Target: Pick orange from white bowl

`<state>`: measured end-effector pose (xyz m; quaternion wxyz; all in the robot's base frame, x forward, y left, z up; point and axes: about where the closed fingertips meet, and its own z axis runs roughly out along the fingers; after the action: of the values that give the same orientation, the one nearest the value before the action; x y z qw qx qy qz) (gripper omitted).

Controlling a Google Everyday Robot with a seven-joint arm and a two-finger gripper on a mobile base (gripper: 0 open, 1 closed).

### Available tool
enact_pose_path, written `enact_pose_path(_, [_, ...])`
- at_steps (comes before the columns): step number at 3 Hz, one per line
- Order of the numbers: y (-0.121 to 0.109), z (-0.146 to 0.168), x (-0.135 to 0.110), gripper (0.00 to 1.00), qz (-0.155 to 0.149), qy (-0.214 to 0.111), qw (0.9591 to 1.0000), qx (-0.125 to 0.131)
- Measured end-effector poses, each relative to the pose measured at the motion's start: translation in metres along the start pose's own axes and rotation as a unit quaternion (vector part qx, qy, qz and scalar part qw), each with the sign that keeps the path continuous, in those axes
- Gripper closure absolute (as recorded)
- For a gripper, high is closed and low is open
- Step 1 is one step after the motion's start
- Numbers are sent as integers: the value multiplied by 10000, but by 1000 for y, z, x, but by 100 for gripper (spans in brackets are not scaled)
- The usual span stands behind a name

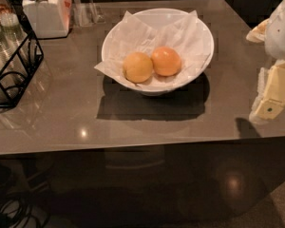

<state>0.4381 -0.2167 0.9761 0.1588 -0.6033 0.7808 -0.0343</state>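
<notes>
Dim, warm light from above; the bowl casts a dark shadow toward 6 o'clock on the table; glare spots at 8 and 4 o'clock; the gripper, at 3 o'clock, is lit pale.

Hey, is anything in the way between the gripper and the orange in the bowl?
Only the near wall of the white bowl, lined with paper. The gripper is at the picture's right; the orange lies nearest it, the paler fruit beyond.

Orange in bowl, R of other fruit; tool far R.
</notes>
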Motion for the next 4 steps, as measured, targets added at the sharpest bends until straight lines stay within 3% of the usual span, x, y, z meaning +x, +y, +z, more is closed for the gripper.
enact_pose_path(2, [-9, -3, -6, 0, -87, -68, 9999, 95])
enact_pose_path(3, [-37, 1, -23, 0, -241, -359, 9990, 54])
enact_pose_path(4, [-75, 14, -50, 0, -271, -857, 9958, -147])
